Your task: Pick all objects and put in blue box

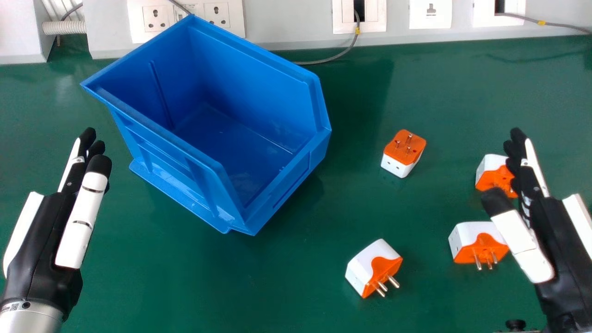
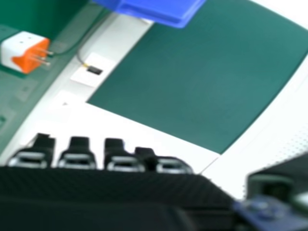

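Note:
In the head view the blue box (image 1: 240, 138) stands tilted toward the viewer's side with a bare interior. Right of it lie several white-and-orange plug adapters: one pins up (image 1: 403, 152), one near the front (image 1: 373, 268), one (image 1: 478, 245) beside my right thumb, and one (image 1: 495, 175) partly behind my right fingers. My right hand (image 1: 545, 222) is open at the right side, holding nothing. My left hand (image 1: 51, 226) is open left of the box. In the right hand view, my right hand (image 2: 120, 159) shows its fingertips, with an adapter (image 2: 26, 52) and the box's edge (image 2: 159, 12) beyond.
Behind the box, a grey-white trunking (image 1: 286, 23) with wall sockets runs along the back of the green table (image 1: 208, 282). A grey cable (image 1: 340, 54) hangs from it onto the tabletop. A corrugated hose (image 1: 64, 27) is at the back left.

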